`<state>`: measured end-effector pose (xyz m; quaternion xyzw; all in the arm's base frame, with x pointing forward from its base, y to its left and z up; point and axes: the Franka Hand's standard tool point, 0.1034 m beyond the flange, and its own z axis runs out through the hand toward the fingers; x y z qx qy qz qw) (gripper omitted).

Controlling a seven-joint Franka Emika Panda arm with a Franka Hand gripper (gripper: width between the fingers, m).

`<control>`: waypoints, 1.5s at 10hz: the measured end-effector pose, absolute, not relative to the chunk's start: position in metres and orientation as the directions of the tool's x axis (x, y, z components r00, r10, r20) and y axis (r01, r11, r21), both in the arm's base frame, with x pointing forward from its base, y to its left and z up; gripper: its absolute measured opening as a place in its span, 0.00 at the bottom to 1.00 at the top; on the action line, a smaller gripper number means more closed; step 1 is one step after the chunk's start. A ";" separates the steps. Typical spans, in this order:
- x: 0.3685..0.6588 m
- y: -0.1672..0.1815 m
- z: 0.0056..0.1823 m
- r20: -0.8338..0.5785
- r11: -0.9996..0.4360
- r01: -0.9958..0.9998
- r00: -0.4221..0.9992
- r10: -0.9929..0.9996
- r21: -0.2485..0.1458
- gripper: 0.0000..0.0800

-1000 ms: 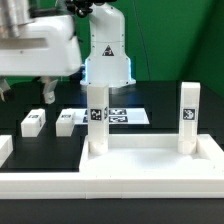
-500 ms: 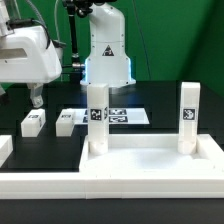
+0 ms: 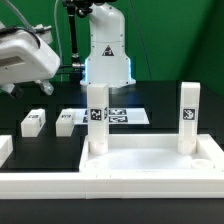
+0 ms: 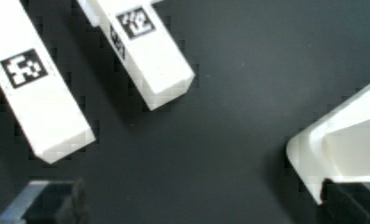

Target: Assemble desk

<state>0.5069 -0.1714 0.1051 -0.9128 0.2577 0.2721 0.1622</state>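
Open tool (image 3: 43,86), nothing in it, up on the exterior view's left
Below it, the outer leg (image 3: 32,122) and the inner leg (image 3: 67,121) lie side by side on the counter (image 3: 150,128), left of the desk panel (image 3: 150,165), with their long sides running near to far.

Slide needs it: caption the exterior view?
Open gripper above two loose legs; two upright legs stand on the desk panel.

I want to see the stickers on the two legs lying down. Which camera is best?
The wrist view: the lying legs look big, tags sharp from above. The exterior view shows them small at its left, tags barely visible.
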 end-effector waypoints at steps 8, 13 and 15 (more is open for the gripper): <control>0.460 -0.159 0.068 -0.746 -0.802 -0.575 0.602 -0.283 -0.160 0.81; 0.457 -0.155 0.066 -0.753 -0.804 -0.574 0.596 -0.279 -0.156 0.81; 0.452 -0.145 0.057 -0.769 -0.808 -0.567 0.584 -0.262 -0.156 0.81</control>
